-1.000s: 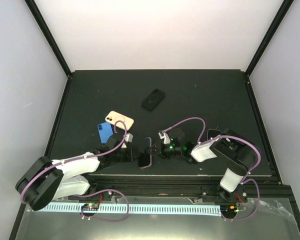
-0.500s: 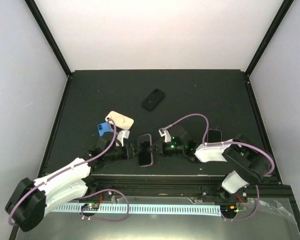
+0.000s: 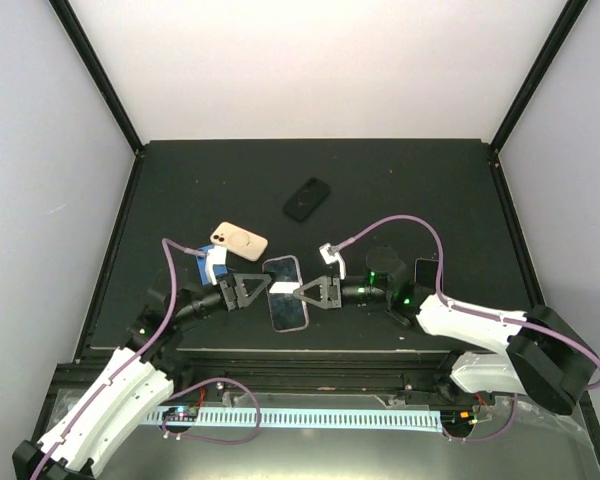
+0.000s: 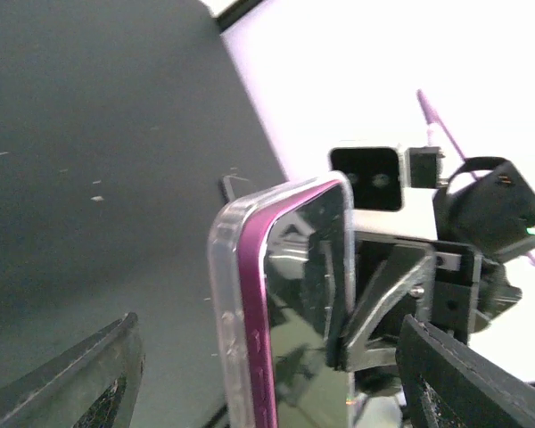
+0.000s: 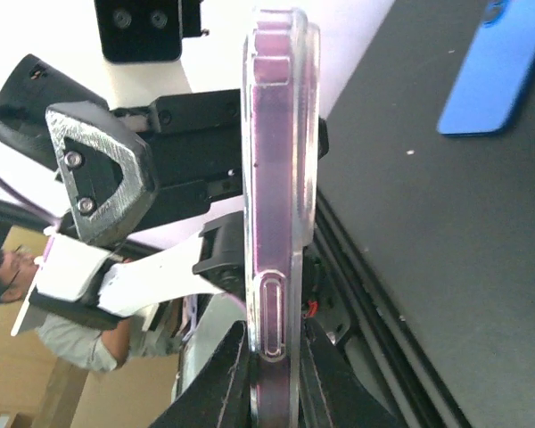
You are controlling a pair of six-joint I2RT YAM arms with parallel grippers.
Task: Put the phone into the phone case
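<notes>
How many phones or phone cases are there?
5: purple cased phone held mid-air, tan phone behind it, blue phone partly behind left arm, black one farther back, dark one by right arm.

Left wrist view: phone (image 4: 285, 294) cut off at the bottom edge; left fingers (image 4: 80, 383) blurred, cut at the bottom corners. Right wrist view: right fingers (image 5: 227, 379) cut at the bottom edge, blue phone (image 5: 504, 71) cut at the top right. Top view: blue phone mostly hidden behind left arm (image 3: 130, 370); dark phone (image 3: 427, 270) partly under right arm (image 3: 470, 320). Phone fully seated in case (image 4: 221, 294)? Can't tell.
</notes>
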